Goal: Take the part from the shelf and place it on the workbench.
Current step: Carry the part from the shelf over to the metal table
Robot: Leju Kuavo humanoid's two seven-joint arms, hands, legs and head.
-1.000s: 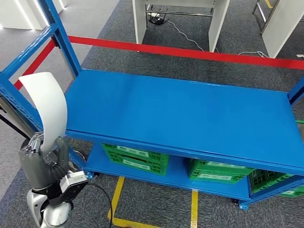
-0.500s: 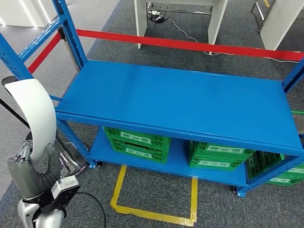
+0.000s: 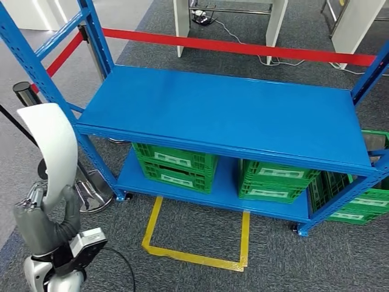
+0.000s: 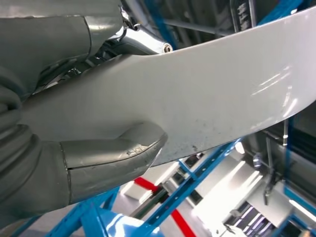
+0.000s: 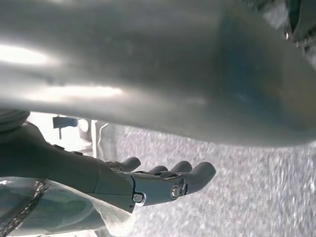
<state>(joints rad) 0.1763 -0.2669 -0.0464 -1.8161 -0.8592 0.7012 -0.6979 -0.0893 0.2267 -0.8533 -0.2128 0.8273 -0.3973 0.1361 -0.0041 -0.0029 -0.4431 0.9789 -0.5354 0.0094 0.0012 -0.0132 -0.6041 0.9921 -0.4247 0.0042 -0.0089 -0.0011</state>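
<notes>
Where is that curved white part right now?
In the head view, the curved white part is at the lower left, held upright in the robot's left hand, beside the blue shelf's left end.

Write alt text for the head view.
The robot's left hand holds a curved white part upright at lower left. Ahead stands a blue shelf with a bare top level and green crates below, on grey carpet marked with yellow tape.

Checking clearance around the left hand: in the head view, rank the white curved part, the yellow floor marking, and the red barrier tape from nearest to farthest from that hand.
From the left hand:
1. White curved part: held in that hand, rising above it.
2. Yellow floor marking: on the carpet to the hand's right, in front of the shelf.
3. Red barrier tape: beyond the shelf, far side.
</notes>
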